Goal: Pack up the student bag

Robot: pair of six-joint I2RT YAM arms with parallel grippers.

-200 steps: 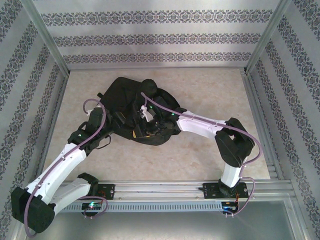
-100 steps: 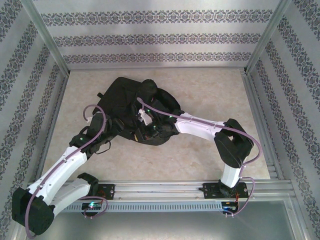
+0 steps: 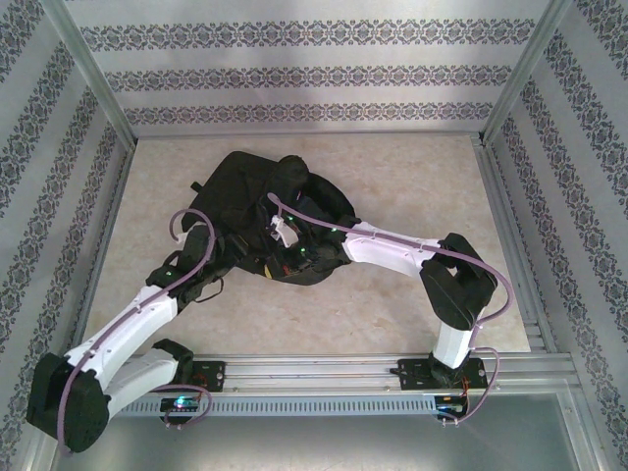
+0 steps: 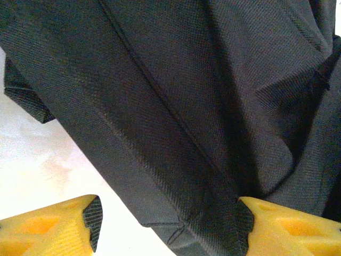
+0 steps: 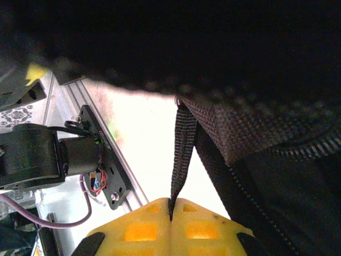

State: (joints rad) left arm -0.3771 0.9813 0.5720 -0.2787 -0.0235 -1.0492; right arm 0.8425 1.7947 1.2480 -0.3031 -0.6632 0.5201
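The student bag [image 3: 250, 186] is a large black backpack lying on the table's middle, slightly left. My left gripper [image 3: 214, 257] is at its near-left edge. In the left wrist view this gripper [image 4: 168, 213] is open, and the bag's fabric [image 4: 186, 96] lies between its yellow fingers [image 4: 277, 224], against the right one and apart from the left. My right gripper [image 3: 287, 257] reaches over the bag's near side. Its fingers [image 5: 171, 205] are shut on a thin black webbing strap [image 5: 182, 154] that runs up to the bag [image 5: 266, 133].
Pale marble-look tabletop [image 3: 422, 186] lies bare to the right and behind the bag. An aluminium rail [image 3: 314, 373] with both arm bases runs along the near edge. Patterned walls and metal posts [image 3: 93, 88] close in the sides and back.
The right gripper has shut on the bag's strap. The left arm has moved lower, its gripper still open at the bag's edge.
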